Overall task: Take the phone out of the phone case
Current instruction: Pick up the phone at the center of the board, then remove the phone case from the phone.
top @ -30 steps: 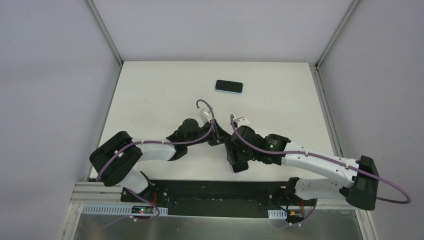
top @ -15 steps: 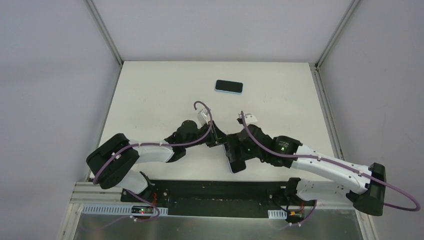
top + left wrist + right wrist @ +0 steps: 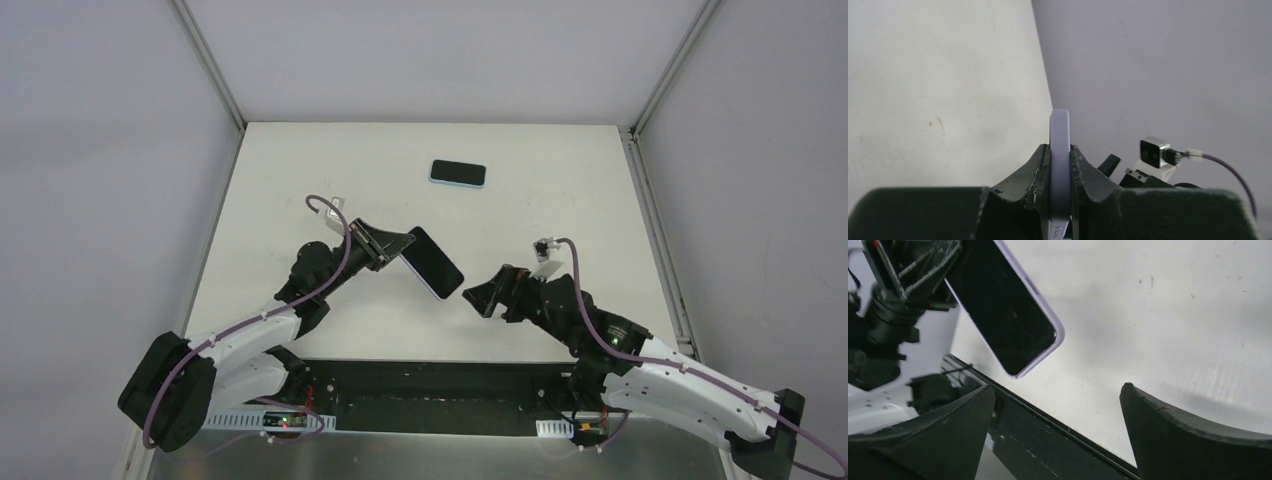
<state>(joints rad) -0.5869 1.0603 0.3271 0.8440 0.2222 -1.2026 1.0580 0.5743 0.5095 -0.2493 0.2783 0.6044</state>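
Observation:
A dark-screened phone in a lilac case (image 3: 432, 262) is held above the table near its middle front. My left gripper (image 3: 395, 245) is shut on its left end. In the left wrist view the case's lilac edge (image 3: 1059, 135) stands upright between the shut left gripper (image 3: 1060, 160). My right gripper (image 3: 480, 297) is open and empty, a short gap to the right of the phone's free end. The right wrist view shows the phone (image 3: 1003, 315) at upper left, beyond the wide-open right gripper (image 3: 1058, 405).
A second phone in a light blue case (image 3: 458, 173) lies flat at the back middle of the white table (image 3: 560, 200). The table's black front rail (image 3: 1048, 425) runs just under my right gripper. Grey walls stand on both sides.
Both grippers were together at the phone above the table, only the left one shut on it. The right gripper has opened fully and drawn back to the right. The left arm has carried the phone up and to the left.

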